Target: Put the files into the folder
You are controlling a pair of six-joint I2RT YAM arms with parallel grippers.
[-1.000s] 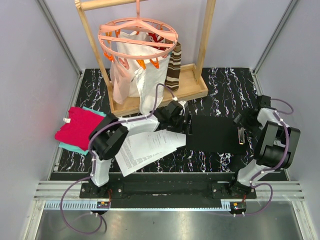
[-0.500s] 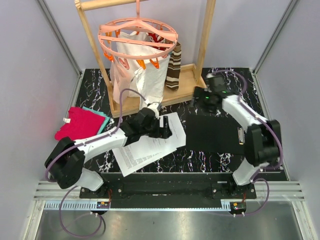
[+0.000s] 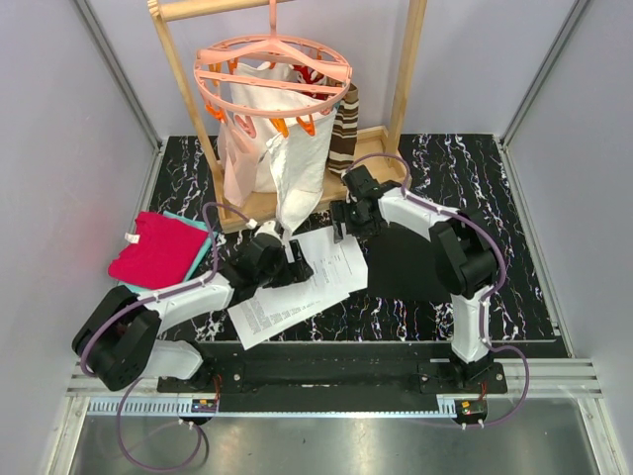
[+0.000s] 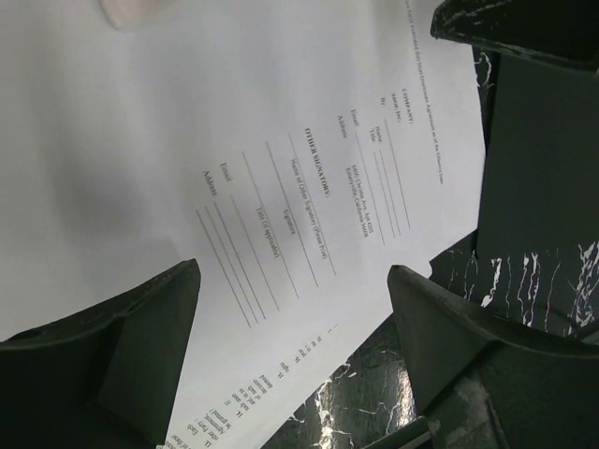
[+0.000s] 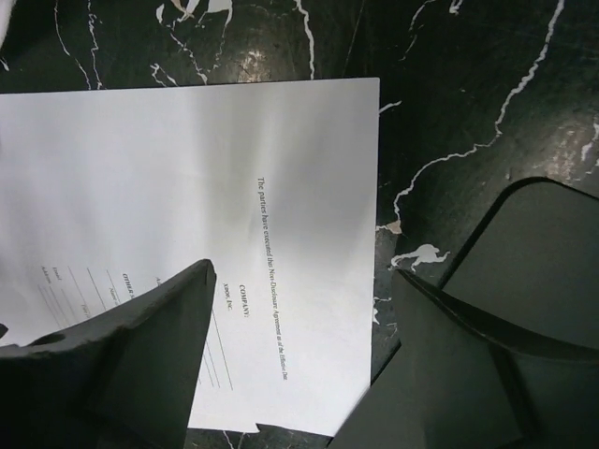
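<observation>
Two arms: the left arm (image 3: 188, 292) and the right arm (image 3: 425, 213) both reach in over the files (image 3: 307, 292) from opposite sides.
Files: white printed sheets lying flat and askew on the table (image 3: 524, 198), left of centre. The top page shows signature lines (too small to read fully).
Folder: black and flat on the table (image 3: 410, 267), just beside the files' right edge; the sheets are not inside it.
Left jaws: spread wide, low over the near-left part of the top sheet (image 4: 234, 140), with print showing between them. I cannot tell whether they touch the paper.
Right jaws: spread wide above the far right corner of the sheets (image 5: 187, 187), with bare marbled table (image 5: 468, 94) beside that corner; nothing is pinched.
Behind: a wooden rack (image 3: 381, 168) carries a pink clip hanger (image 3: 272, 69) and white cloths (image 3: 252, 148).
Left side: a red cloth (image 3: 153, 252) is folded on top of a teal cloth (image 3: 205, 240), apart from the sheets.
</observation>
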